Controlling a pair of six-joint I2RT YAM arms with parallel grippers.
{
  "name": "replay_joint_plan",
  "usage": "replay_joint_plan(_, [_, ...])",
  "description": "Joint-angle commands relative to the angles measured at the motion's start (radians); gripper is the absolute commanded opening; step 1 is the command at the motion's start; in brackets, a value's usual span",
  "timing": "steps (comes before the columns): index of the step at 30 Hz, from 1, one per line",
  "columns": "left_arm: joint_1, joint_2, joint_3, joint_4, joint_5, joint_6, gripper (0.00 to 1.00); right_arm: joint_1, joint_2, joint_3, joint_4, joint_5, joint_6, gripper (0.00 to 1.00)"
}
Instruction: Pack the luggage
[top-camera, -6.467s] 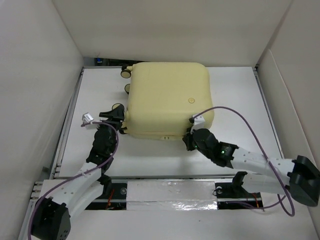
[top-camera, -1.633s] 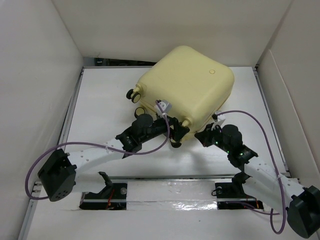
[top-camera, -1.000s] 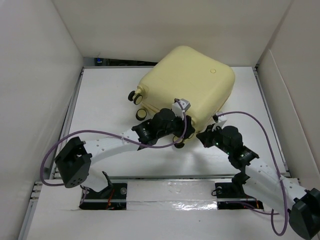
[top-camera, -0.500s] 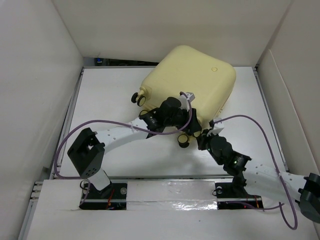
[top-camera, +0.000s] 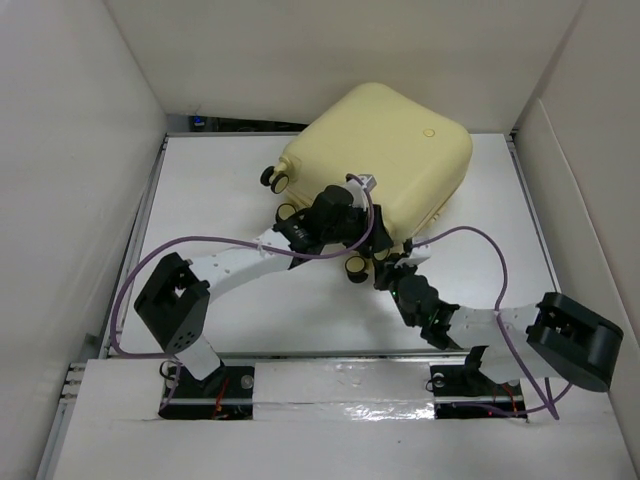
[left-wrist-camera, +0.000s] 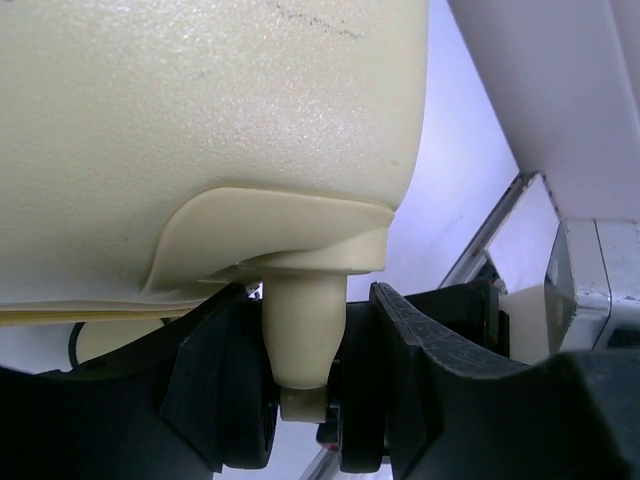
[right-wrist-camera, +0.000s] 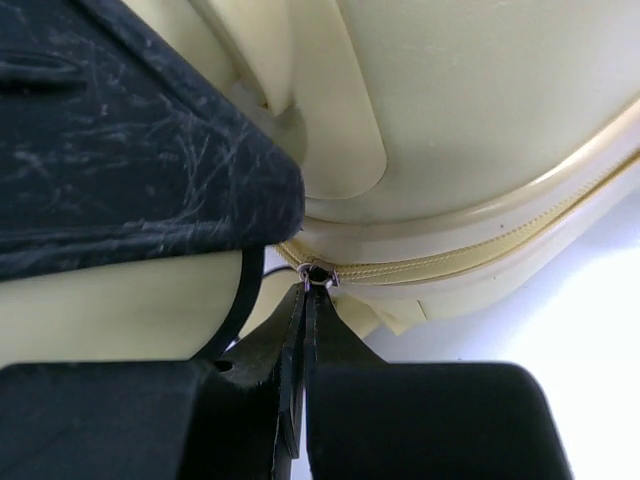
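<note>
On the white desk (top-camera: 200, 190), the pale yellow hard-shell suitcase (top-camera: 390, 150) is clamped by the left tool (left-wrist-camera: 308, 300), its zip pull (right-wrist-camera: 318, 276) pinched by the right tool (right-wrist-camera: 305, 305), apparently for drawing along next.

I'm seeing white links, black joints and purple cables (top-camera: 200, 240) on the left arm (top-camera: 228, 268) and right arm (top-camera: 492, 322); left gripper (left-wrist-camera: 322, 400) and right gripper (right-wrist-camera: 303, 385) looking black.

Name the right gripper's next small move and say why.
Probably draw the zipper pull along the seam: the right gripper is pinched shut on it, the luggage is zipped closed, and the left gripper straddles a wheel stem, likely steadying it.
</note>
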Motion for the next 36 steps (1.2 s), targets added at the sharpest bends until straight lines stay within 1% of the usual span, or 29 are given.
replay_joint_plan(1, [-0.113, -0.055, -0.003, 0.69, 0.167, -0.264, 0.0, 0.164, 0.057, 0.073, 0.422, -0.2, -0.015, 0.0])
replay_joint_plan(3, [-0.113, -0.064, -0.04, 0.779, 0.155, -0.293, 0.0, 0.178, 0.084, 0.084, 0.454, -0.16, -0.024, 0.0])
replay_joint_plan(5, [-0.123, -0.066, -0.056, 0.81, 0.142, -0.326, 0.01, 0.187, 0.144, 0.091, 0.59, -0.112, -0.064, 0.0])
replay_joint_plan(6, [-0.132, -0.067, -0.063, 0.809, 0.128, -0.323, 0.07, 0.187, 0.152, 0.084, 0.63, -0.104, -0.077, 0.0])
replay_joint_plan(7, [-0.133, -0.073, -0.068, 0.79, 0.129, -0.309, 0.26, 0.187, 0.146, 0.076, 0.644, -0.089, -0.088, 0.0])
replay_joint_plan(8, [-0.122, -0.085, -0.071, 0.761, 0.126, -0.295, 0.39, 0.187, 0.091, 0.061, 0.609, -0.086, -0.088, 0.0])
replay_joint_plan(9, [-0.11, -0.099, -0.082, 0.699, 0.117, -0.278, 0.51, 0.187, 0.046, 0.055, 0.554, -0.077, -0.076, 0.0])
replay_joint_plan(10, [-0.082, -0.146, -0.109, 0.618, 0.084, -0.239, 0.69, 0.187, -0.047, 0.033, 0.411, -0.045, -0.056, 0.0])
replay_joint_plan(11, [-0.082, -0.173, -0.123, 0.617, 0.064, -0.208, 0.74, 0.187, -0.048, 0.033, 0.343, -0.031, -0.035, 0.0])
replay_joint_plan(12, [-0.056, -0.199, -0.131, 0.497, 0.031, -0.174, 0.77, 0.17, -0.143, -0.003, 0.29, -0.032, -0.019, 0.0])
replay_joint_plan(13, [-0.044, -0.254, -0.143, 0.437, -0.066, -0.142, 0.83, 0.161, -0.191, -0.02, 0.193, -0.049, 0.005, 0.0])
replay_joint_plan(14, [-0.031, -0.279, -0.145, 0.374, -0.12, -0.079, 0.87, 0.161, -0.237, -0.039, 0.148, -0.054, 0.016, 0.0])
replay_joint_plan(15, [0.007, -0.3, -0.143, 0.248, -0.163, -0.059, 0.88, 0.15, -0.326, -0.066, 0.109, -0.064, 0.022, 0.0])
replay_joint_plan(16, [0.033, -0.338, -0.137, 0.196, -0.238, -0.048, 0.88, 0.139, -0.368, -0.076, 0.022, -0.083, 0.027, 0.0])
replay_joint_plan(18, [0.077, -0.386, -0.155, 0.091, -0.26, -0.024, 0.89, 0.139, -0.443, -0.086, -0.066, -0.086, 0.036, 0.0])
replay_joint_plan(19, [0.113, -0.43, -0.164, 0.051, -0.344, -0.019, 0.89, 0.13, -0.507, -0.094, -0.128, -0.09, 0.031, 0.0])
replay_joint_plan(21, [0.148, -0.477, -0.172, -0.051, -0.406, -0.005, 0.89, 0.13, -0.558, -0.096, -0.184, -0.089, 0.024, 0.0])
replay_joint_plan(23, [0.228, -0.53, -0.183, -0.124, -0.467, 0.013, 0.89, 0.112, -0.624, -0.097, -0.244, -0.107, 0.016, 0.0])
replay_joint_plan(24, [0.263, -0.54, -0.181, -0.191, -0.472, 0.021, 0.89, 0.112, -0.637, -0.099, -0.253, -0.119, 0.011, 0.0])
replay_joint_plan(25, [0.298, -0.543, -0.166, -0.228, -0.47, 0.045, 0.9, 0.112, -0.647, -0.097, -0.272, -0.142, 0.011, 0.0])
replay_joint_plan(26, [0.37, -0.537, -0.155, -0.265, -0.461, 0.064, 0.9, 0.103, -0.657, -0.097, -0.272, -0.155, 0.008, 0.0])
replay_joint_plan(27, [0.396, -0.53, -0.148, -0.291, -0.452, 0.09, 0.89, 0.102, -0.654, -0.099, -0.272, -0.165, 0.01, 0.0])
replay_joint_plan(28, [0.424, -0.506, -0.129, -0.334, -0.4, 0.123, 0.89, 0.102, -0.649, -0.1, -0.264, -0.188, 0.016, 0.0])
replay_joint_plan(29, [0.447, -0.489, -0.113, -0.358, -0.373, 0.192, 0.89, 0.102, -0.643, -0.106, -0.253, -0.198, 0.019, 0.0])
replay_joint_plan(30, [0.459, -0.471, -0.099, -0.404, -0.362, 0.228, 0.89, 0.102, -0.622, -0.111, -0.241, -0.205, 0.021, 0.0])
replay_joint_plan(32, [0.46, -0.416, -0.068, -0.423, -0.357, 0.347, 0.89, 0.102, -0.598, -0.122, -0.206, -0.222, 0.027, 0.0])
replay_joint_plan(33, [0.46, -0.402, -0.062, -0.432, -0.345, 0.383, 0.89, 0.102, -0.579, -0.126, -0.2, -0.225, 0.028, 0.0])
replay_joint_plan(35, [0.46, -0.385, -0.065, -0.416, -0.348, 0.446, 0.9, 0.102, -0.568, -0.129, -0.187, -0.235, 0.034, 0.0])
replay_joint_plan(36, [0.46, -0.388, -0.075, -0.365, -0.346, 0.461, 0.9, 0.102, -0.563, -0.136, -0.181, -0.238, 0.034, 0.0])
